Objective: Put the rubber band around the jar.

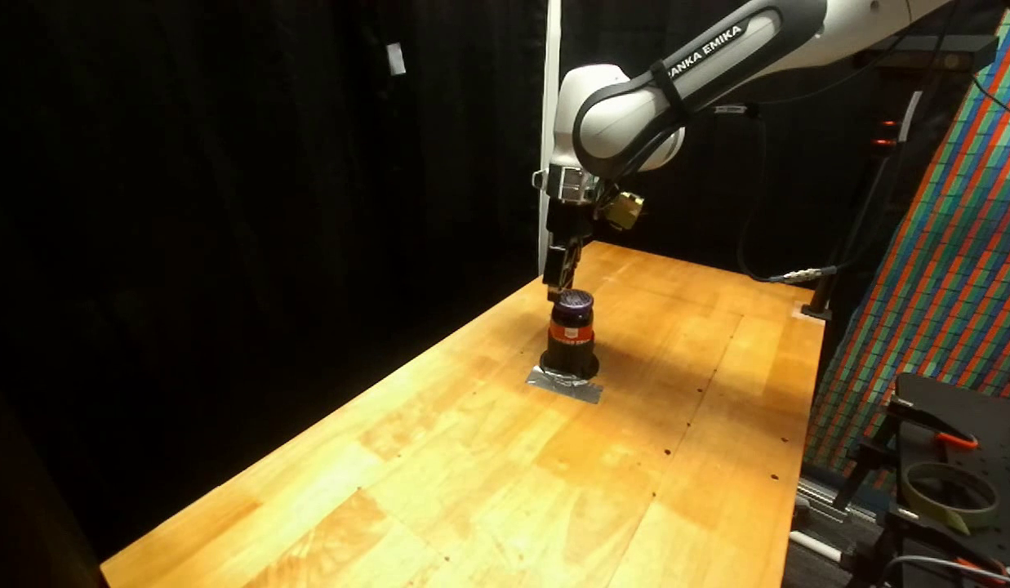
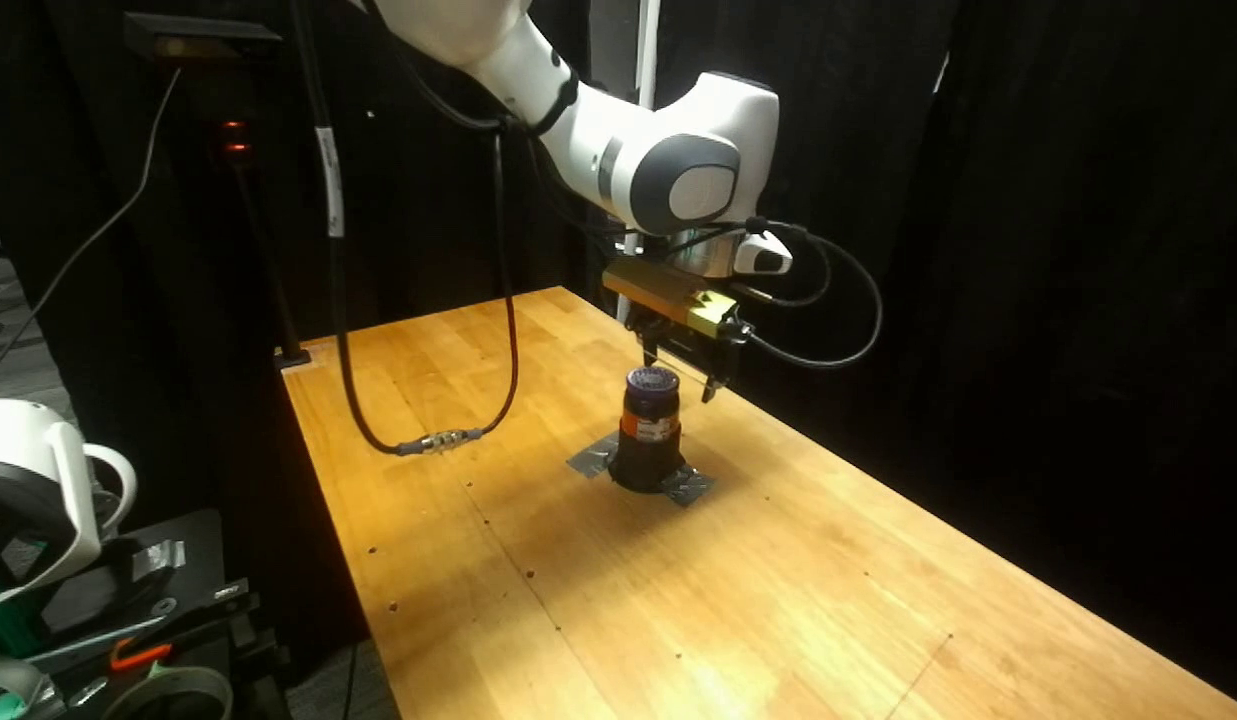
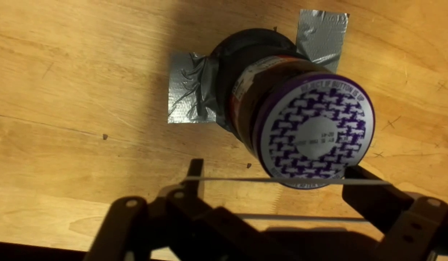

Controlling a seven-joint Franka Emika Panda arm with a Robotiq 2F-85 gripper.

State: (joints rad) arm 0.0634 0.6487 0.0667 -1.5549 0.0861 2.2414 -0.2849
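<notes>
The jar [image 1: 571,335] stands upright in a dark base on the table in both exterior views [image 2: 650,425]. In the wrist view the jar's purple-rimmed, patterned lid [image 3: 316,132] faces the camera. My gripper [image 3: 273,170] is open, its fingers spread apart. The pale rubber band [image 3: 242,179] is stretched around both fingers as two parallel strands. The near strand crosses over the lid's lower edge in the wrist view. In the exterior views my gripper [image 2: 680,378] is beside the lid, about at lid height [image 1: 556,294]. Touching or apart cannot be told.
Silver tape [image 3: 189,94] fixes the dark base [image 2: 646,465] to the wooden table [image 1: 488,482]. A black cable [image 2: 348,340] hangs near the table's edge. A dark cart [image 1: 962,408] with a tape roll [image 1: 949,494] stands beside the table. Black curtains surround it.
</notes>
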